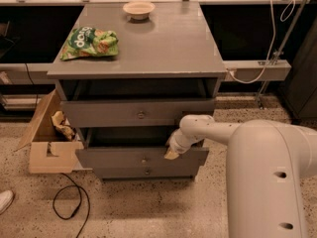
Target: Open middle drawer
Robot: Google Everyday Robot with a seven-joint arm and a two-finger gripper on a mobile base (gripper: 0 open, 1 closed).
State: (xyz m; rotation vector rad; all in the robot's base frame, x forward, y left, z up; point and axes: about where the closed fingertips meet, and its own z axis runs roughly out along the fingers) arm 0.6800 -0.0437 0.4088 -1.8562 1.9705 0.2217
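Middle drawer (114, 158) juts forward from the grey cabinet (148, 43). Gripper (172, 151) sits at its upper front edge, right of the brass knob (144, 159); grip state cannot be told.

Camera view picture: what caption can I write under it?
The robot's gripper sits at the top edge of the partly open middle drawer.

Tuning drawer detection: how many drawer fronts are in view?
3, stacked: top drawer; middle drawer, pulled out, with the gripper at its upper edge, right of its knob; bottom drawer, largely hidden beneath the middle one.
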